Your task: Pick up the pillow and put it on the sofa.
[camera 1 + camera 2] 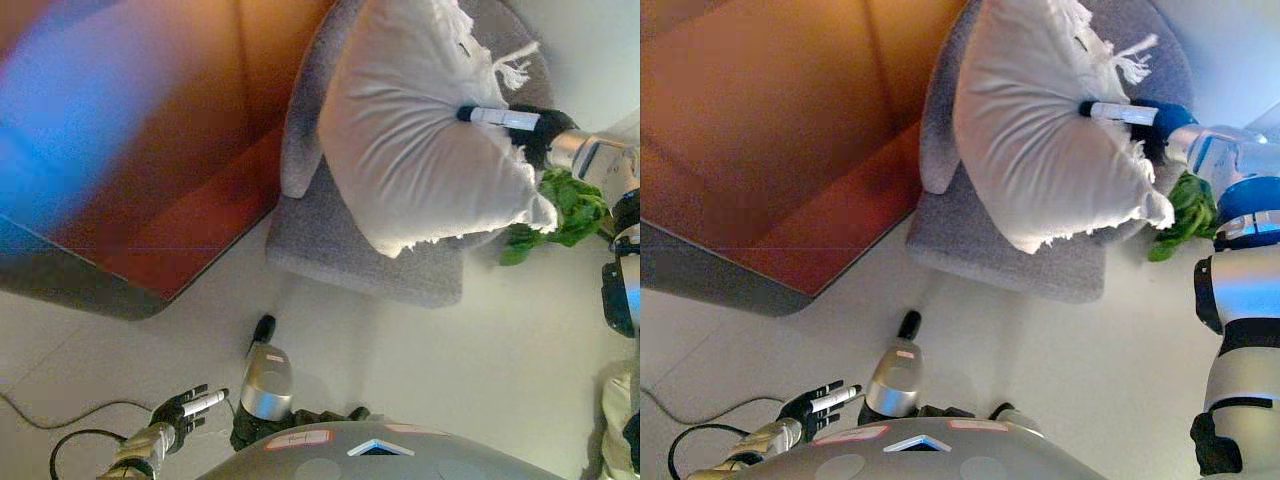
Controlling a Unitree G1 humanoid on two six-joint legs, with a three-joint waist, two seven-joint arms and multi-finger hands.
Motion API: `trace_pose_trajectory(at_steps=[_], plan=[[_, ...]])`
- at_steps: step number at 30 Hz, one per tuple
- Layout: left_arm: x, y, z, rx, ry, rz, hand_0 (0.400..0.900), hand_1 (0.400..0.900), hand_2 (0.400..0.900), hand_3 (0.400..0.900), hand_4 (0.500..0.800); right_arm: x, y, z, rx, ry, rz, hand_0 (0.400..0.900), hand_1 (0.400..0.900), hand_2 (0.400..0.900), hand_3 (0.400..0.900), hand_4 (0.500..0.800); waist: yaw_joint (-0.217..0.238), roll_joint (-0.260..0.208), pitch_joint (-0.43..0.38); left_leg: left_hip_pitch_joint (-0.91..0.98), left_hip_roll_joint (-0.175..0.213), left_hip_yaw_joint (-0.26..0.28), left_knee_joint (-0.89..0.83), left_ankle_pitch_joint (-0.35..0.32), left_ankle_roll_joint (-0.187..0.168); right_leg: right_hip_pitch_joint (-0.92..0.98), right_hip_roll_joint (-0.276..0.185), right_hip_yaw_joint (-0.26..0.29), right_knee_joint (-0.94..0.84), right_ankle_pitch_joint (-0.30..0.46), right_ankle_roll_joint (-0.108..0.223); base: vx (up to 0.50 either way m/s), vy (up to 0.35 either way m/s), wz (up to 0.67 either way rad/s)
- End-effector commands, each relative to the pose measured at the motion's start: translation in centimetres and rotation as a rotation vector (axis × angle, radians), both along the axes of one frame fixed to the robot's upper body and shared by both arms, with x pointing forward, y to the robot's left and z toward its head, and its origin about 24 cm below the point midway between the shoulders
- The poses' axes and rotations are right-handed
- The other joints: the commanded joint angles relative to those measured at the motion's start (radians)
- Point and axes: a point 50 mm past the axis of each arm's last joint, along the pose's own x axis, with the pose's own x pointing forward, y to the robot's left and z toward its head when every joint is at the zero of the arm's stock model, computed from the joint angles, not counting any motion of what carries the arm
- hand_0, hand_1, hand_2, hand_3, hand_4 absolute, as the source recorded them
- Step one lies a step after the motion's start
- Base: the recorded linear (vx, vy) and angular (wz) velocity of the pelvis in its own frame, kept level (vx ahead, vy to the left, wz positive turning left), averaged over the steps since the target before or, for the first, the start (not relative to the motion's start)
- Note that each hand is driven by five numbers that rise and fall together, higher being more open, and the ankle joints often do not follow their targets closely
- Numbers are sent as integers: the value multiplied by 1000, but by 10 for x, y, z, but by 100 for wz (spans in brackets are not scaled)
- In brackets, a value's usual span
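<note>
The right hand [520, 125] pinches the white pillow [420, 130] at its fringed edge, the pillow hanging over the grey sofa [330, 240] seat just beside the hand. The narrow pinch could slip, letting the pillow roll past the seat's front edge onto the floor [480, 340]. A green plant [560, 215] crowds the hand's near side; open floor lies beyond. The left hand [185, 410] hangs low, fingers spread, idle.

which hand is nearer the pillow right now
The right hand: its fingers pinch the white pillow at its right edge, above the grey sofa. The left hand hangs open low at the lower left, far from it.
</note>
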Motion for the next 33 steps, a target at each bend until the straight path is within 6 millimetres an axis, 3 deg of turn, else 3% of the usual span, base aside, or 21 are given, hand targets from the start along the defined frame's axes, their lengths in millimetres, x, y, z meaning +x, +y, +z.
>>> trace_pose_trajectory(at_steps=[1, 4, 10, 15, 25, 26, 27, 33], plan=[[16, 13, 10, 16, -62, -79, 900, 900, 900, 900, 800, 10, -2, 108, 122, -471, -24, 400, 400, 400, 400, 500, 69, 65, -11, 70, 14, -25, -127, -23, 6, -109, -92, 15, 161, 12, 34, -379, -43, 2], [39, 3, 12, -24, -154, -84, 900, 900, 900, 900, 800, 6, -12, 115, 74, -502, -64, 400, 400, 400, 400, 500, 70, 120, 47, 6, -4, -44, -126, 3, 7, -181, -99, 20, 197, -8, 24, -375, 3, -1], [61, -7, 15, -67, -246, -54, 900, 900, 900, 900, 800, 1, -23, 123, -22, -492, -119, 400, 400, 400, 400, 500, 59, 199, 110, -70, -23, -49, -113, 29, 7, -283, -122, 40, 268, -36, 17, -197, 38, -9], [68, -7, 19, -89, -287, -32, 900, 900, 900, 900, 800, -3, -32, 130, -77, -488, -176, 400, 400, 400, 400, 500, 47, 222, 133, -94, -23, -36, -109, 40, 7, -325, -125, 54, 304, -50, 10, -108, 14, -12], [70, -2, 22, -90, -308, -7, 900, 900, 900, 900, 800, -18, -58, 143, -242, -448, -385, 400, 400, 400, 400, 500, 14, 223, 147, -90, -4, -6, -105, 46, -2, -352, -117, 83, 342, -64, -2, -39, -25, -13], [70, 0, 22, -88, -310, -4, 900, 900, 900, 900, 800, -21, -63, 146, -291, -449, -441, 516, 516, 516, 516, 569, 8, 221, 147, -85, -1, -2, -106, 46, -4, -349, -113, 87, 340, -64, -3, 0, -44, -13], [70, 0, 23, -85, -309, -3, 900, 900, 900, 900, 800, -24, -68, 147, -334, -441, -488, 900, 900, 900, 900, 800, 2, 218, 146, -77, 2, 2, -105, 44, -5, -343, -109, 89, 337, -64, -5, 9, -47, -11], [68, 3, 23, -75, -289, -6, 900, 900, 900, 900, 800, -36, -81, 157, -478, -388, -574, 900, 900, 900, 900, 800, -22, 192, 118, -25, 20, 26, -114, 39, -18, -273, -90, 97, 279, -52, -5, 40, -46, -11]])
